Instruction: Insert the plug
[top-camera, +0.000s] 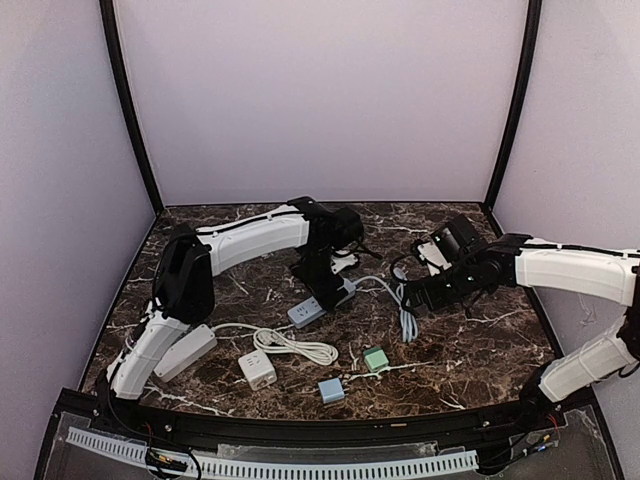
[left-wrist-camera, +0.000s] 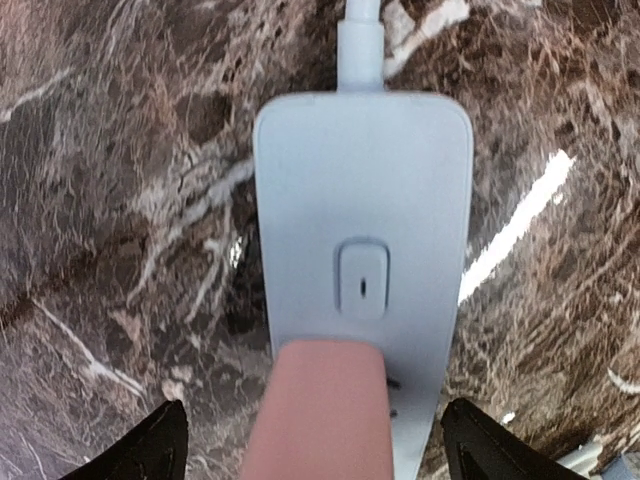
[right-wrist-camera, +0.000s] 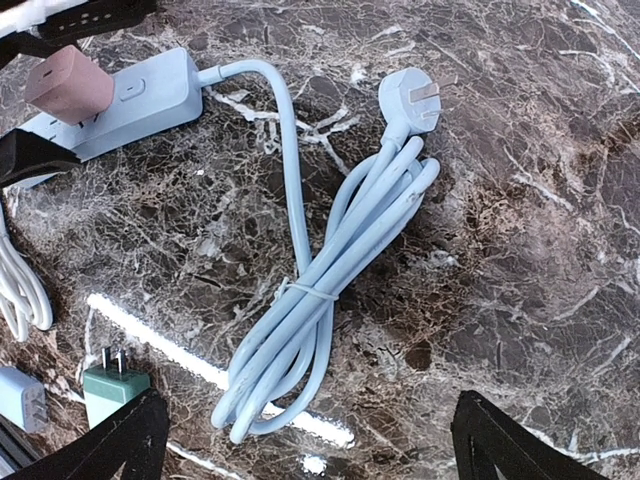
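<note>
Two grippers, both spread wide and both empty. The left gripper (left-wrist-camera: 312, 425) hangs straight over the pink plug (left-wrist-camera: 318, 410), and its black fingers (left-wrist-camera: 150, 450) stand clear on either side, touching nothing.

The pink plug sits on the top face of the grey-blue power strip (left-wrist-camera: 365, 200). Its body stands up off that face toward the wrist camera, and its prongs are out of sight beneath it. It is just beside the switch button (left-wrist-camera: 362, 280), on the side away from the cord.

The strip lies flat in the middle of the marble counter (top-camera: 470, 350). Its long axis runs near-left to far-right, and the cord leaves the far-right end. That cord leads over to a tied bundle of cable (right-wrist-camera: 320, 290), with its wall plug (right-wrist-camera: 415, 100) lying loose at one end.

The right gripper (right-wrist-camera: 310, 405) hovers above that bundle, right of the strip.

Toward the near edge lie a green adapter (right-wrist-camera: 112, 385), a blue adapter (top-camera: 331, 390) and a white power strip (top-camera: 257, 368) with a coiled white cord (top-camera: 295, 345).
</note>
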